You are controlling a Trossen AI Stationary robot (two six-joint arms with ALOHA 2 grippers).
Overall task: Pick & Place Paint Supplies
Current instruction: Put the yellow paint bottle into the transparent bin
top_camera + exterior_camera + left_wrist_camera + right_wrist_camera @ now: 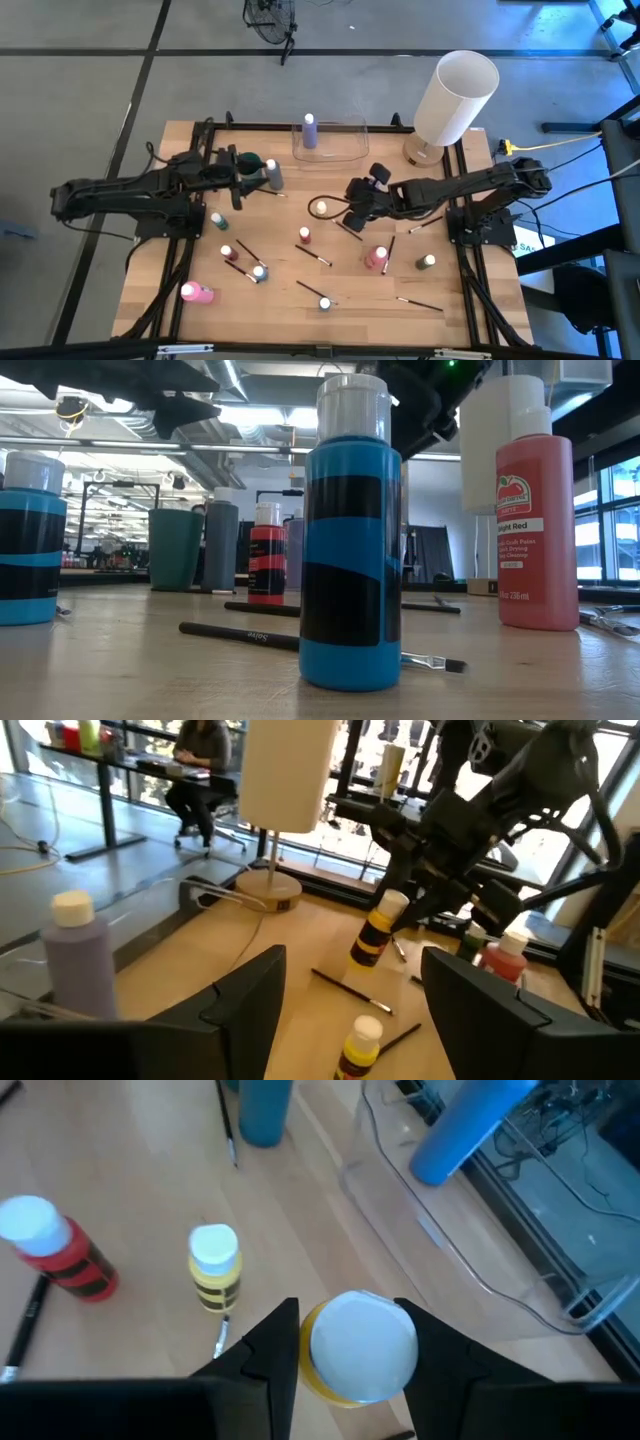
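Observation:
My right gripper is shut on a yellow-and-black paint bottle held up over the table's middle. A second yellow bottle stands on the table just left of it. My left gripper hovers open at the left, level, with nothing between its fingers. It is beside a teal bottle and a grey bottle. A red-and-black bottle stands on its base nearby. More bottles and thin dark brushes are on the near half. My right gripper pinches the bottle's upper end, at its white cap, between the two fingers. The fingers slant down from the table's right side. The bottle hangs tilted below them, its base clear of the table.
A clear plastic container at the far edge holds a lilac bottle. A large white cylinder stands on its round base at the far right. A pink bottle stands near the front left corner. A person sits at a desk beyond the table.

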